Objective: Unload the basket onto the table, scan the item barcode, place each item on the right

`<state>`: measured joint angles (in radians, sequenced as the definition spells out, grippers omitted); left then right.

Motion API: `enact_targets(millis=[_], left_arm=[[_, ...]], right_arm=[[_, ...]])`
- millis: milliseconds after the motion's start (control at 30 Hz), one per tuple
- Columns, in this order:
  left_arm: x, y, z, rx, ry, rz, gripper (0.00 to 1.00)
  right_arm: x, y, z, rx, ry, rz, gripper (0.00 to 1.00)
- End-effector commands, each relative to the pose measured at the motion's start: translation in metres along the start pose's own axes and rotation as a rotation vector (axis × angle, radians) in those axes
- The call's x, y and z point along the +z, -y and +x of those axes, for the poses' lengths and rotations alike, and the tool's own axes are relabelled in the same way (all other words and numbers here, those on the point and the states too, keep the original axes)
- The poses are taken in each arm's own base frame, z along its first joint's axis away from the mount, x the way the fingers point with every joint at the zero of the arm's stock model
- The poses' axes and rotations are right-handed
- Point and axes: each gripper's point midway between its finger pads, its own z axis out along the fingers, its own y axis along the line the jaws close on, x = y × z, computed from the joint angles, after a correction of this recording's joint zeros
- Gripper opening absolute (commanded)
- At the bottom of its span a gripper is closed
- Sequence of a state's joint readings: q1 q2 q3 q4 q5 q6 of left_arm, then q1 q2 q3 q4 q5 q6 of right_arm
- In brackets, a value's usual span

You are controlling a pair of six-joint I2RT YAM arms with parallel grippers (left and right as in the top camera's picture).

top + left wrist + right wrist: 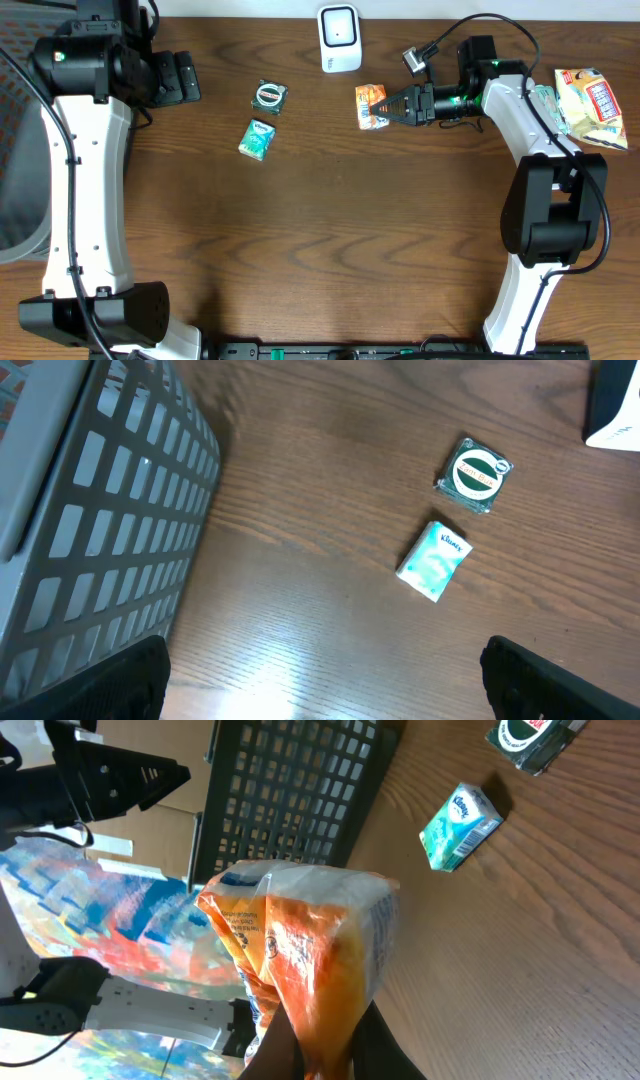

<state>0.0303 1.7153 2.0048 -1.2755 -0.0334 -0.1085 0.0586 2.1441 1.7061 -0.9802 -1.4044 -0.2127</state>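
Orange snack packet [371, 106] hangs pinched in the closed jaws of the right gripper [388, 105], lifted off the wooden table [330, 230] just below and to the right of the white barcode scanner [340, 38]. The left gripper [180, 78] hovers at the far-left corner, jaws spread wide and holding nothing. 2 other items lie between the arms: a teal tissue pack [258, 139] and a green round-labelled pack [270, 95]. More snack bags [590, 105] sit at the right edge.
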Motion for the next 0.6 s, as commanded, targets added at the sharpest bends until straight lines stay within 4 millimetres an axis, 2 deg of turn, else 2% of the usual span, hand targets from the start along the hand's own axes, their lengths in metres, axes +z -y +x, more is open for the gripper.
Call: enact_targets(millis=[0, 567], left_arm=[[0.0029, -0.0043, 0.0006, -0.012, -0.006, -0.019, 0.98], [0.0029, -0.0043, 0.0006, -0.012, -0.006, -0.019, 0.98]], right_arm=[[0.0025, -0.0143, -0.0004, -0.031, 0.003, -0.048, 0.01], [0.0092, -0.0142, 0.0017, -0.048, -0.013, -0.042, 0.01]])
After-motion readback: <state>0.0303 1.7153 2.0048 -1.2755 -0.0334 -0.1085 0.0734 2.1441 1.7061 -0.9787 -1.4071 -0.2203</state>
